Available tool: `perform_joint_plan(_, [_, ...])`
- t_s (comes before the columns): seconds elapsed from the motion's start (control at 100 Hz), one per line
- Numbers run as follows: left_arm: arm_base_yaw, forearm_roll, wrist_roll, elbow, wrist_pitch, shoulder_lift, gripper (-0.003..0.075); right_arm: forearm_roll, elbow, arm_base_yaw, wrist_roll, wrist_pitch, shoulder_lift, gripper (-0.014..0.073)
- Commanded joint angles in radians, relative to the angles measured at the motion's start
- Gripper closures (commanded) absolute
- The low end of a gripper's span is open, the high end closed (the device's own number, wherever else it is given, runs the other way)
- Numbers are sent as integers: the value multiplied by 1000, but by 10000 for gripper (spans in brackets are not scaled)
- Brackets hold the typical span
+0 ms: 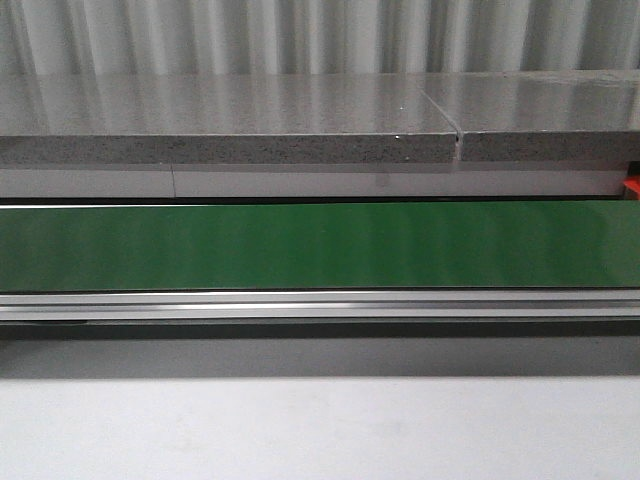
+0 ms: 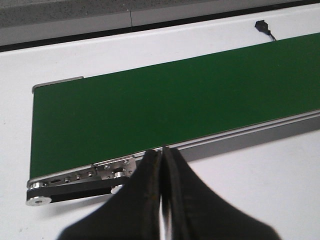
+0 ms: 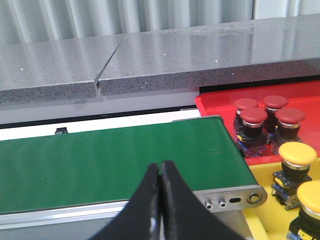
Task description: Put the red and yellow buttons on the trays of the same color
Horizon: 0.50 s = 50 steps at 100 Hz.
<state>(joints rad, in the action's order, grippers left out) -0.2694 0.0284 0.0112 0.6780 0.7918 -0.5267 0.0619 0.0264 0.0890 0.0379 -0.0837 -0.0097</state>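
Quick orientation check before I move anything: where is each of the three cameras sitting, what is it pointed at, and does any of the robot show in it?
Front view: faces forward over the table at the green belt; no robot part shows.
Left wrist view: over the belt's end roller; left pincer shut, holding nothing.
Right wrist view: over the belt's other end, red tray and yellow tray with buttons beside it; right pincer shut, holding nothing.
Shared: all three show the green belt, and it carries no buttons.

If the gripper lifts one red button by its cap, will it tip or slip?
The red button probably slips somewhat: its domed cap looks smooth. It looks top-heavy, a wide cap over a narrower dark body, so a push could tip it. Its neighbours in the red tray stand close.
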Motion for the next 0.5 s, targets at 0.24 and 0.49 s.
perform_joint_plan(0.24, [-7,-8,-11,27,-74,-4,741,4,-13,4,-9,84,-12,662])
perform_joint_plan(0.49, [45,22,-11,-56,-316,43,741,4,-13,4,-9,84,-12,662])
